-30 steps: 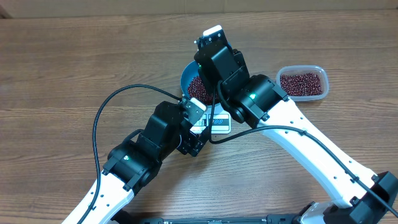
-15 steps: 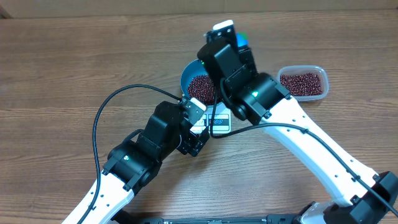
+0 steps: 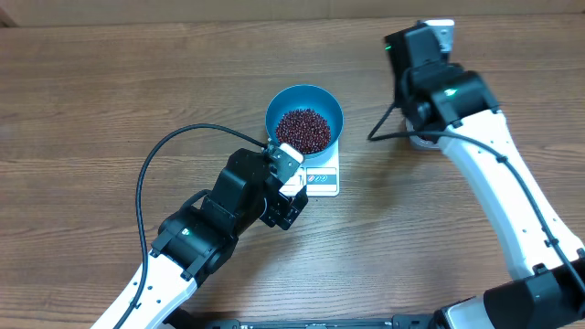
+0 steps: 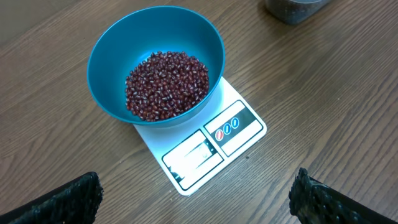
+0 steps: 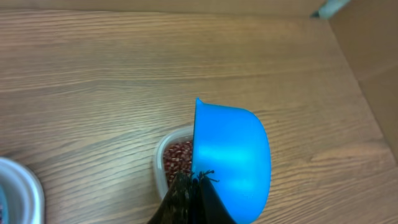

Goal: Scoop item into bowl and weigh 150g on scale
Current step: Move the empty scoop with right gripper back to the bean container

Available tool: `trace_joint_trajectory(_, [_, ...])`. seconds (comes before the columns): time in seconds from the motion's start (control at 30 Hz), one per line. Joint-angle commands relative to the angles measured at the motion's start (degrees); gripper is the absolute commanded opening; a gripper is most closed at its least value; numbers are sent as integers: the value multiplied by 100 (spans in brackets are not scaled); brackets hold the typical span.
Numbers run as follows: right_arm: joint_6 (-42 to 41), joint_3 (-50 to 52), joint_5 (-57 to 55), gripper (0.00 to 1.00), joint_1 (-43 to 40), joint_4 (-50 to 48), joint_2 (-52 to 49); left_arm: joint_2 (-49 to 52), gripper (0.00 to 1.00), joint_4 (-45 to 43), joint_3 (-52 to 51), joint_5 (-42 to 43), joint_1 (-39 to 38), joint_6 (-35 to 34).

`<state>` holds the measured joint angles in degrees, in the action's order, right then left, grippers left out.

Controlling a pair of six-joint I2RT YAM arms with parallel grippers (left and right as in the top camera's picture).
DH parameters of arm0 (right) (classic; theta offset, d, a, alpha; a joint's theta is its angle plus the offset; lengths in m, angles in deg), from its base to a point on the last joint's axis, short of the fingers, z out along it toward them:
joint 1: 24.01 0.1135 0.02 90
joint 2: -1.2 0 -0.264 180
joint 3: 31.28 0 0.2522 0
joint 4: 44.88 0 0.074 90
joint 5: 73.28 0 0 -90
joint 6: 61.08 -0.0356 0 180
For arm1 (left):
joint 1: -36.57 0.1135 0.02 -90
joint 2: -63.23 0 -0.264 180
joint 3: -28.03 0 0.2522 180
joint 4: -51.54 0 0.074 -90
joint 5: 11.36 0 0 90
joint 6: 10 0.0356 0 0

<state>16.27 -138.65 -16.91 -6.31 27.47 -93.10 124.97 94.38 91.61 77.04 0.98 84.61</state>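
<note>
The blue bowl [image 3: 304, 102] stands on the white scale [image 3: 322, 179] with a heap of maroon beans [image 3: 303, 129] in it. The left wrist view shows the same bowl [image 4: 112, 43], beans [image 4: 166, 84] and scale [image 4: 239, 127]. My left gripper [image 4: 196, 202] hangs open just in front of the scale, holding nothing. My right gripper [image 5: 193, 199] is shut on the handle of a small blue scoop [image 5: 233, 158]. The scoop is turned on its side above the clear tub [image 5: 163, 155] of beans. From overhead, the right arm [image 3: 443, 87] hides the tub and scoop.
The left arm [image 3: 219, 219] and its black cable [image 3: 155, 160] lie front left of the scale. The tub's dark corner [image 4: 292, 7] shows at the top of the left wrist view. A wall or box edge [image 5: 367, 37] rises at the table's right side.
The right arm has swung from above the bowl to the right, over the tub, uncovering the bowl and beans. The left arm has not moved.
</note>
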Motion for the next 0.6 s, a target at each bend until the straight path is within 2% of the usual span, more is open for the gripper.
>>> trace_joint_trajectory(0.0, [-109, 42, 487, 4, -433, -2, -114, 13, 99, -15, -28, -31, 0, -35])
trace_joint_trajectory(0.37, [-109, 66, 691, 4, -695, 188, -968, 13, 100, -15, -28, -31, 0, -35])
trace_joint_trajectory(0.57, [-103, 66, 669, 4, -723, 219, -1073, 13, 99, -15, -28, -31, 0, -37])
